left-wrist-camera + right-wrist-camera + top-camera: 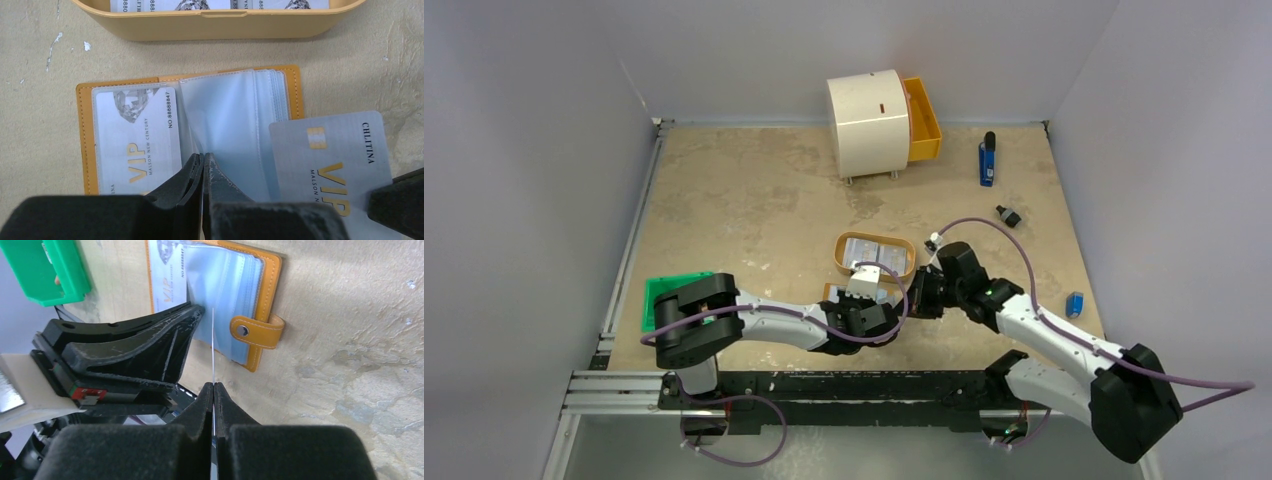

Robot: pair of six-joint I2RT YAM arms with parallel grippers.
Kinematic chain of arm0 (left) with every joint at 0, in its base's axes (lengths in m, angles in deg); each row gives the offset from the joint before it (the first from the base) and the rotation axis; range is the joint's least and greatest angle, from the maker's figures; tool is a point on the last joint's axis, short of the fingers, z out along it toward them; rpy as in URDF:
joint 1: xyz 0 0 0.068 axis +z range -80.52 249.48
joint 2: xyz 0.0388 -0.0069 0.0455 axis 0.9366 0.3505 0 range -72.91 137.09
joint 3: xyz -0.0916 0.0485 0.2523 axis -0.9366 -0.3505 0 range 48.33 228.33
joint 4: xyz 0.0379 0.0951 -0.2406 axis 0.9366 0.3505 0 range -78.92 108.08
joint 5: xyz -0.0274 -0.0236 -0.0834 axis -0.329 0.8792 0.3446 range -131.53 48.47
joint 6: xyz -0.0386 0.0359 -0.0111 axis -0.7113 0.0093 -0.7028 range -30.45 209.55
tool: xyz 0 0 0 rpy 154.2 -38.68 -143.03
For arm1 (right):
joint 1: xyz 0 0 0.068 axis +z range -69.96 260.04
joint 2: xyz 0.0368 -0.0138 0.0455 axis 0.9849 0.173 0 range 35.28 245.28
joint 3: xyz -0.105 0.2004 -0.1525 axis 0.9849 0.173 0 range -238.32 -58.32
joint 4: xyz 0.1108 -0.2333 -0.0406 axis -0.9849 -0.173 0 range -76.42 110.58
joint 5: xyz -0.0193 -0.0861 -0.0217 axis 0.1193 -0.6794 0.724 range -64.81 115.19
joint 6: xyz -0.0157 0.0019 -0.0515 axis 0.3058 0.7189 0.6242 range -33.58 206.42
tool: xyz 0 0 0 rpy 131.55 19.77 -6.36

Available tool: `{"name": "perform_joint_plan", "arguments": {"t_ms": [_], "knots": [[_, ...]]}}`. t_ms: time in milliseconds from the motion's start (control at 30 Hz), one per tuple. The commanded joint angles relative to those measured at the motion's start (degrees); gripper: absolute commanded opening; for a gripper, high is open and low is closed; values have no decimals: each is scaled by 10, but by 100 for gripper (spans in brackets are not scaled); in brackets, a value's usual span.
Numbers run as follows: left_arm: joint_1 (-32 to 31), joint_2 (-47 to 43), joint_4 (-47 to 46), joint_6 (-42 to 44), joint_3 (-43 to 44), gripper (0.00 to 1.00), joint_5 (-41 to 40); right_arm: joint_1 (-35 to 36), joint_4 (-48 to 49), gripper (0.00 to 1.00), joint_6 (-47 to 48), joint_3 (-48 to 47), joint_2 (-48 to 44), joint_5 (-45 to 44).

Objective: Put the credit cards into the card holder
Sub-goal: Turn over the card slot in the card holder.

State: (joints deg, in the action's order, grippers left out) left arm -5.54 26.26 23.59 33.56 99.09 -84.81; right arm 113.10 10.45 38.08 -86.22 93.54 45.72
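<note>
The tan card holder [292,85] lies open on the table, its clear sleeves [230,125] facing up. One pale credit card [135,140] sits in its left pocket. My left gripper [204,159] is shut, pinching the left edge of a clear sleeve. My right gripper [214,387] is shut on a second credit card [213,340], seen edge-on here. In the left wrist view that card [330,155] overlaps the holder's right edge. From above, both grippers [869,295] [916,295] meet over the holder [832,292].
A tan oval tray [874,270] holding more cards stands just beyond the holder. A green bin stands at the left. At the back stand a white round drawer unit [869,125] and a blue tool [987,160]. Small black [1008,215] and blue [1075,303] items lie at right.
</note>
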Motion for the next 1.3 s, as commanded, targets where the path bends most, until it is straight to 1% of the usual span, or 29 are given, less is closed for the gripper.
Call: {"name": "perform_joint_plan", "arguments": {"t_ms": [0, 333, 567, 700, 833, 1067, 1267], "knots": [[1, -7, 23, -8, -15, 0, 22, 3, 22, 0, -8, 8, 10, 15], [1, -11, 23, -12, -15, 0, 20, 6, 56, 0, -5, 13, 41, 47], [1, -32, 28, -15, -12, 0, 20, 14, 86, 0, -5, 11, 58, 70], [1, -59, 49, -16, 2, 15, 16, 18, 97, 0, -7, 8, 66, 77], [1, -95, 68, -19, 7, 24, 10, 21, 105, 0, -10, 6, 73, 78], [1, -158, 112, -30, 9, 30, -3, 37, 129, 0, -17, -10, 96, 77], [1, -215, 128, -42, -6, 32, -13, 51, 146, 0, -22, -33, 120, 69]]}}
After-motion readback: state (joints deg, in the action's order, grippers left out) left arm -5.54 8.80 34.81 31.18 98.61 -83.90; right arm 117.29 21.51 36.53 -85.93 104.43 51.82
